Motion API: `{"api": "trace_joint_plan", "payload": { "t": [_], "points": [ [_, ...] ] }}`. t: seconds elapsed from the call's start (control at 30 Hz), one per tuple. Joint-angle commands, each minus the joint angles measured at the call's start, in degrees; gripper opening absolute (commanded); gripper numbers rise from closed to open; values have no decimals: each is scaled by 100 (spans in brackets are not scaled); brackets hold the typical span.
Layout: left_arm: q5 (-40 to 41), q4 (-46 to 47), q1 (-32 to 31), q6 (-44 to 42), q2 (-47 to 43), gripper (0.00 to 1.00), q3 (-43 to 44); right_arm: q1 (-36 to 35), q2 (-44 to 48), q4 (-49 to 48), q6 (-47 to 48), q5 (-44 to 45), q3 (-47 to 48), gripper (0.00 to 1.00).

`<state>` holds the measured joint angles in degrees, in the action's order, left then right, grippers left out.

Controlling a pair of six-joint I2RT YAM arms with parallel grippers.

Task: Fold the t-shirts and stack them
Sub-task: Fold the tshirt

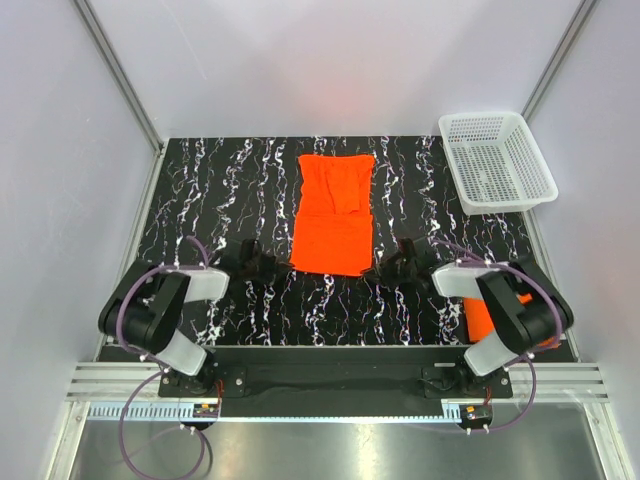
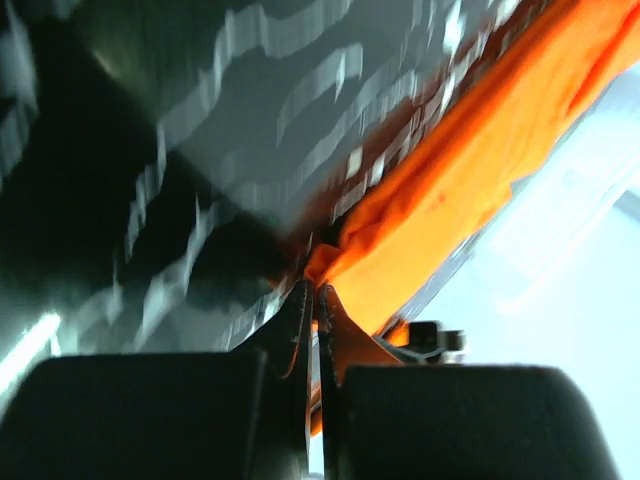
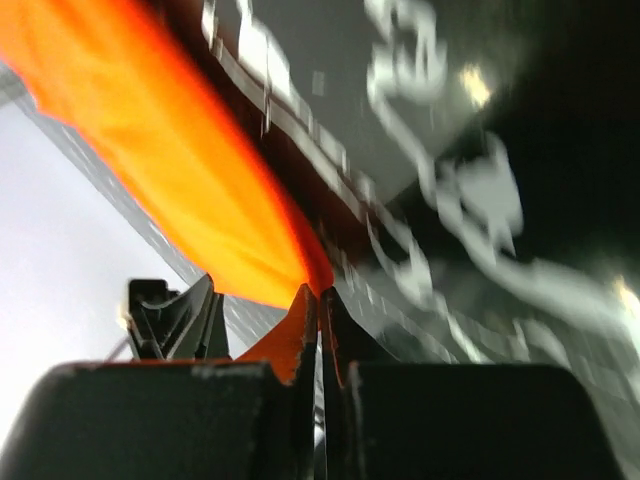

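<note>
A bright orange t-shirt (image 1: 333, 215) lies as a long narrow strip in the middle of the black marbled table, with a smaller folded part on its far half. My left gripper (image 1: 278, 266) is shut on its near left corner; in the left wrist view the jaws (image 2: 318, 290) pinch the orange cloth (image 2: 470, 160). My right gripper (image 1: 380, 268) is shut on the near right corner; in the right wrist view the jaws (image 3: 320, 292) meet at the tip of the cloth (image 3: 170, 170). A second orange t-shirt (image 1: 479, 318) lies partly hidden under the right arm.
A white mesh basket (image 1: 497, 160) stands at the far right corner of the table. Grey walls close the table on the left, the back and the right. The arm bases sit along the near edge.
</note>
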<state>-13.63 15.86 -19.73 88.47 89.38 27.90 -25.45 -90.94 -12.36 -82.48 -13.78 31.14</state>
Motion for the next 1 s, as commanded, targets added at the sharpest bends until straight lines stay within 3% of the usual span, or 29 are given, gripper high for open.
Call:
{"api": "trace_joint_plan", "payload": {
  "t": [0.0, 0.03, 0.17, 0.3, 0.53, 0.73, 0.97],
  "points": [
    [44, -548, -303, -85, -851, 0, -275, 14, 804, 1058, 820, -168, -90, 0],
    [62, -679, -382, 29, -1227, 0, -372, 23, 1136, 1574, 943, -195, -73, 0],
    [351, -1022, -918, 767, -2423, 0, -996, 14, 2008, 1982, 971, -537, -388, 0],
    [729, -2250, -1270, 918, -3584, 0, -1041, -109, 2913, 2553, 891, -696, -687, 0],
    [1134, -3404, -2156, 1540, -5577, 0, -1366, -522, 4818, 3931, 514, -811, -1022, 0],
    [1345, -3993, -2833, 1867, -6292, 0, -1270, -593, 5901, 5057, 382, -837, -899, 0],
    [1661, -4231, -3397, 1929, -6047, 0, -743, -601, 6149, 5525, 460, -933, -504, 0]
  ]
}}
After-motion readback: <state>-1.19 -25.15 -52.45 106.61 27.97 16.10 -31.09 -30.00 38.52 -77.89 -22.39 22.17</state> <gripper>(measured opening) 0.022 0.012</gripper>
